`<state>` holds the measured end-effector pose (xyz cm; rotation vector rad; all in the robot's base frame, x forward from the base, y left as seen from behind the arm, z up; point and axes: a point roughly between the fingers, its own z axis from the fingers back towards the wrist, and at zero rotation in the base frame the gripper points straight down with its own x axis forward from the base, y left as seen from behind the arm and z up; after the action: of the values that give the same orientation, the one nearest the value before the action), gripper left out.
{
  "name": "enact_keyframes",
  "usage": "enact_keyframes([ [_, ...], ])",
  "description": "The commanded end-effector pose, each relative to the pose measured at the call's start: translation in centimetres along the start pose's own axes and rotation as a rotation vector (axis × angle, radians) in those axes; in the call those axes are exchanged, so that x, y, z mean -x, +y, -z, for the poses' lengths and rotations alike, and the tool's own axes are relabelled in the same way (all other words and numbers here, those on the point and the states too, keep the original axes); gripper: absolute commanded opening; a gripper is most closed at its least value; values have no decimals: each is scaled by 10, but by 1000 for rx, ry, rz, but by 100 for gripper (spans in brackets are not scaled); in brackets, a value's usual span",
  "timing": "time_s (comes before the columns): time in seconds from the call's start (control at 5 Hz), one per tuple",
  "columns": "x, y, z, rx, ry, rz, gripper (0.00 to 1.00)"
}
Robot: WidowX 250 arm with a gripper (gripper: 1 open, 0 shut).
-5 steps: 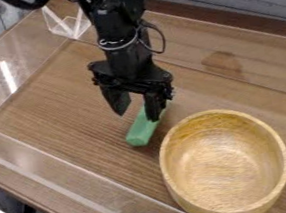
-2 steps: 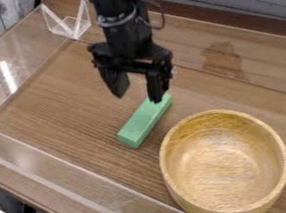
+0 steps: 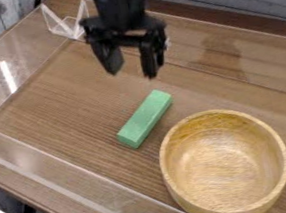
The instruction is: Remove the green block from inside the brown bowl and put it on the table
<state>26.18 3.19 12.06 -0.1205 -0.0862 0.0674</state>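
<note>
Matte green block beside grainy brown bowl

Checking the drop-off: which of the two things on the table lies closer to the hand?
The green block, lying flat on the table below the open hand; the brown bowl sits farther off.

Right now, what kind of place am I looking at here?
Probably a robot lab test bench: a wood-grain table fenced by low clear walls, a robot gripper above it, and simple props, a green block and brown bowl.

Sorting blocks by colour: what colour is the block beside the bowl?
Solid green block, clearest in the camera view.
</note>
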Motion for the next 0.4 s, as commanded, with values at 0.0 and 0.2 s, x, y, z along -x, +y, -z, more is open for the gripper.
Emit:
enact_keyframes([
  [0.0,0,-6,-8,-7,-67,-5,100],
  [0.2,6,-12,5,-9,-65,-11,100],
])
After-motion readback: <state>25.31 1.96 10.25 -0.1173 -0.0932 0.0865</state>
